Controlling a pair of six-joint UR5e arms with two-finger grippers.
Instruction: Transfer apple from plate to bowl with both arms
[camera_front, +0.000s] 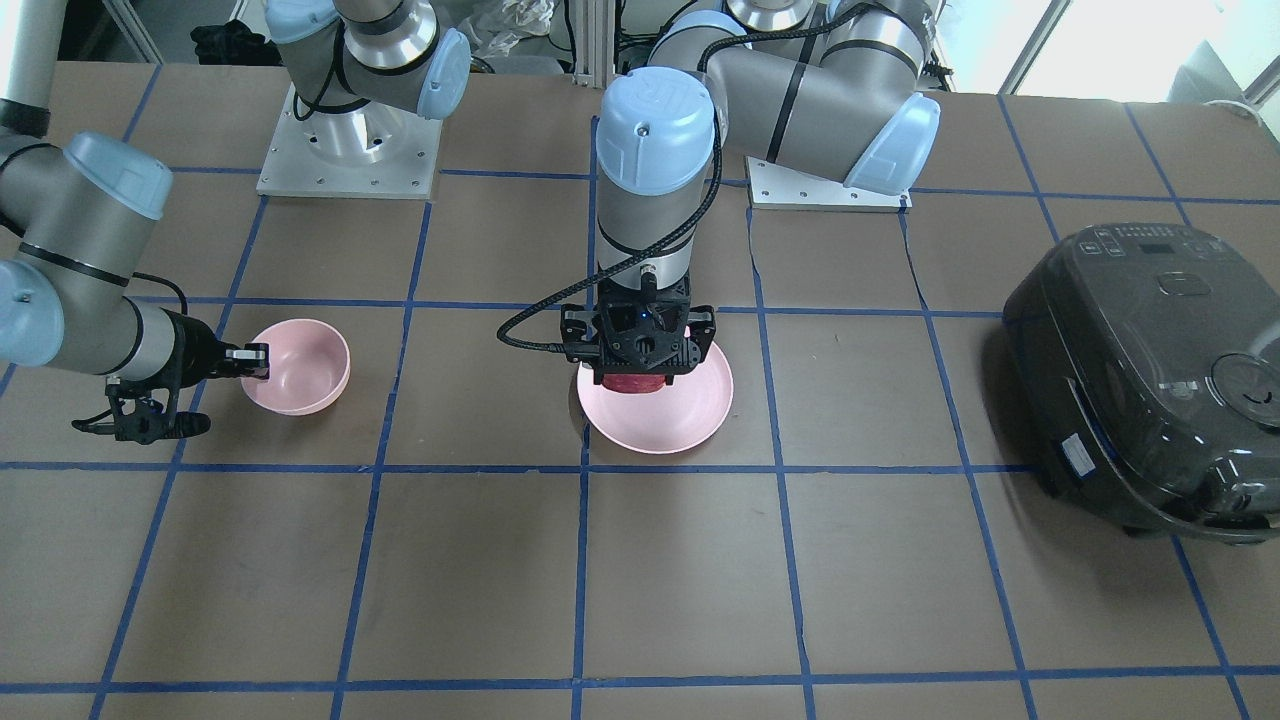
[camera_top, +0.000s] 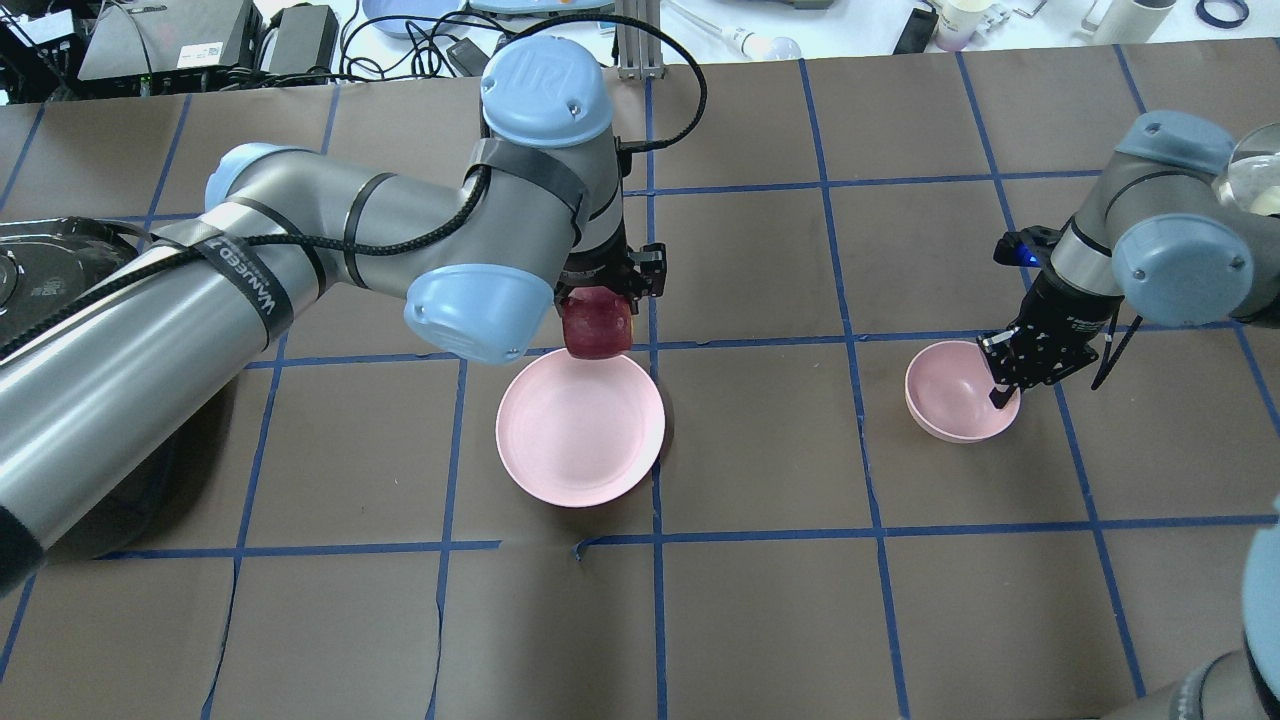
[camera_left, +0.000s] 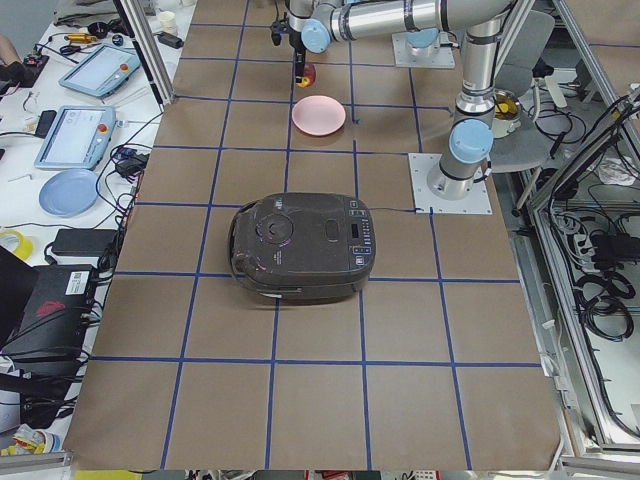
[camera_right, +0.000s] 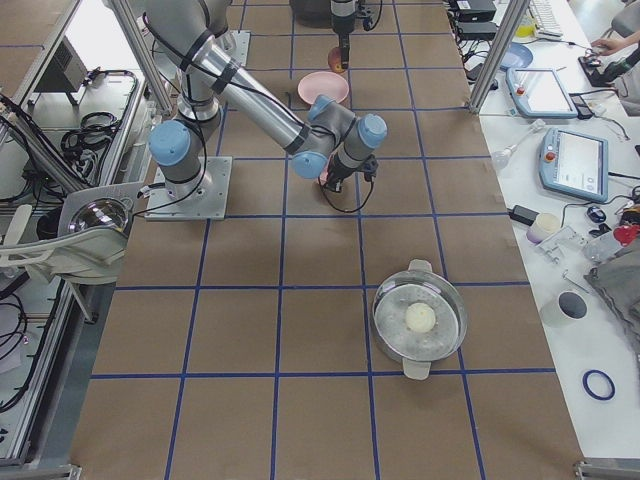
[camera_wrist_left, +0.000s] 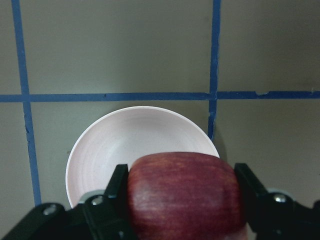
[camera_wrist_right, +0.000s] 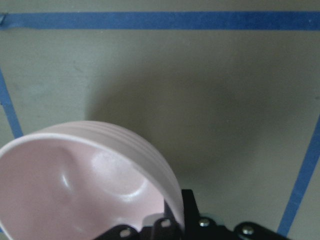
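The dark red apple (camera_top: 597, 325) is gripped between the fingers of my left gripper (camera_top: 598, 308), which holds it well above the far edge of the wide pale pink plate (camera_top: 580, 440). In the left wrist view the apple (camera_wrist_left: 185, 192) fills the jaws, with the empty plate (camera_wrist_left: 125, 140) below. In the front view the gripper (camera_front: 635, 372) hangs over the plate (camera_front: 690, 415). My right gripper (camera_top: 1005, 392) is shut on the rim of the small pink bowl (camera_top: 948, 395), which looks tilted. The bowl (camera_wrist_right: 85, 185) is empty.
A large dark rice cooker (camera_front: 1150, 380) sits on the left arm's side of the table. A metal pot with a glass lid (camera_right: 420, 318) stands toward the table's right end. Both arm bases (camera_front: 350, 150) are bolted at the robot's edge.
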